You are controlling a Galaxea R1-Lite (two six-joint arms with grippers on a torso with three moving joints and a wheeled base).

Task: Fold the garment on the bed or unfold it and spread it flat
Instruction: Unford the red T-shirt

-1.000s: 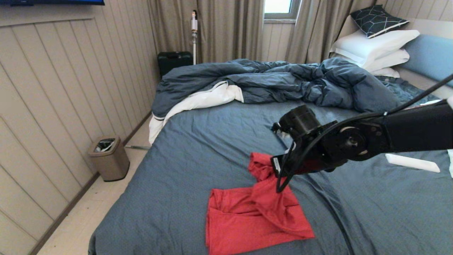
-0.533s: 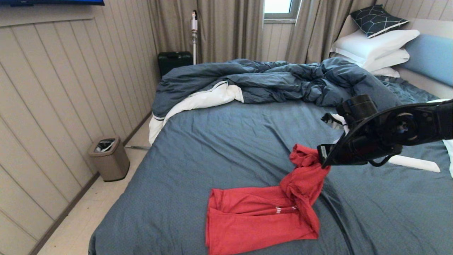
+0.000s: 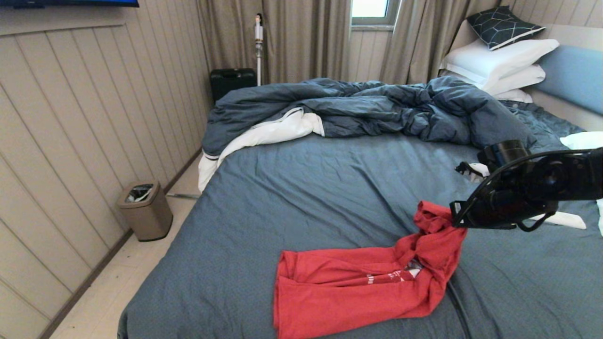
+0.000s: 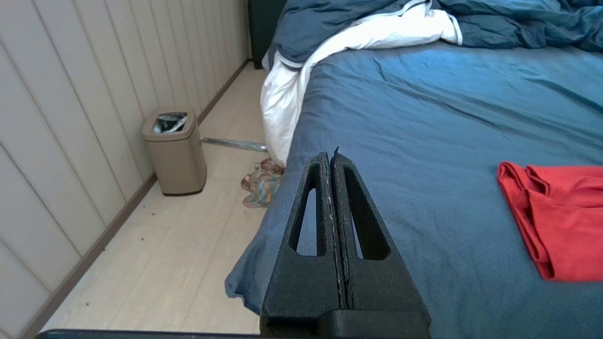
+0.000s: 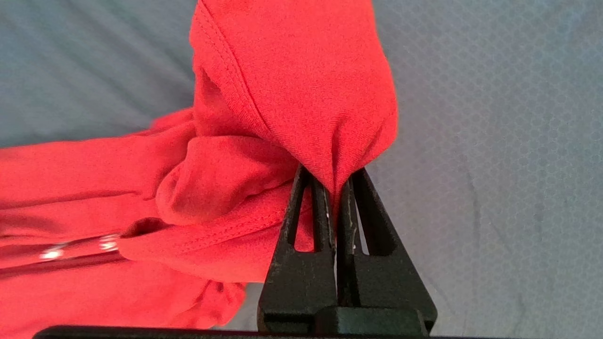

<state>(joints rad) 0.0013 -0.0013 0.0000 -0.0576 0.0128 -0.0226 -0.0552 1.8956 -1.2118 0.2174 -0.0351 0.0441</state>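
- We are in the unfolding step, as we judge it: the right pincer point(image 5: 335, 188) is clenched on a bunched fold of the red T-shirt point(image 3: 348, 292), holding that part lifted off the bed point(image 3: 292, 197) on the right side of the shirt.
- The T-shirt lies near the foot of the bed on the blue sheet — its left part flat and doubled over, its right part rising in a ridge to the pincer, with a strip of white lettering showing in the opened fold.
- The left pincer point(image 4: 333, 162) is clenched on nothing, parked off the bed's left edge, well apart from the shirt.
- The rumpled duvet point(image 3: 358, 108) sits farther up the bed, clear of the work.
- Next, we think, the held fold wants drawing on to the right until the doubled layer opens, then lowering flat — low and slow, so the far side does not drag along.
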